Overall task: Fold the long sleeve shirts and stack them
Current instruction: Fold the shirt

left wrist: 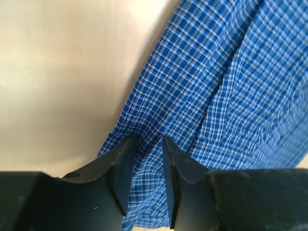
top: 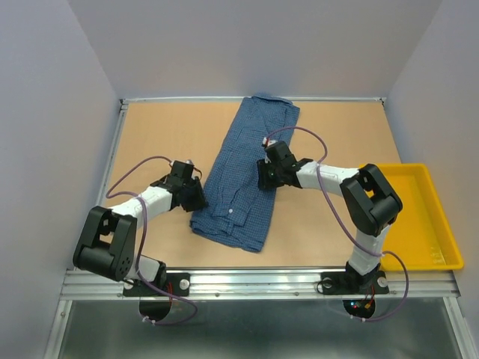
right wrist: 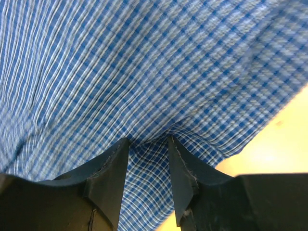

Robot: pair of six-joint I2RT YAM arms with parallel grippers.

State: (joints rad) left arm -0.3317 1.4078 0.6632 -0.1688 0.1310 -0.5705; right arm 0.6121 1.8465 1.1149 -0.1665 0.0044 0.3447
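Note:
One long sleeve shirt (top: 243,176), blue fine-checked, lies folded into a long strip running from the table's back middle toward the front. My left gripper (top: 200,200) presses down on the strip's left edge near its front end. In the left wrist view the jaws (left wrist: 149,139) stand narrowly apart, with shirt cloth (left wrist: 216,72) puckering between the tips. On the strip's right edge sits my right gripper (top: 263,176). Its jaws (right wrist: 148,140) are likewise part-way closed over a small ridge of the checked cloth (right wrist: 144,62).
A yellow plastic tray (top: 449,247) stands at the table's right edge, beside the right arm's elbow. The brown table top (top: 165,134) is bounded by white walls at the back and sides and by a metal rail in front.

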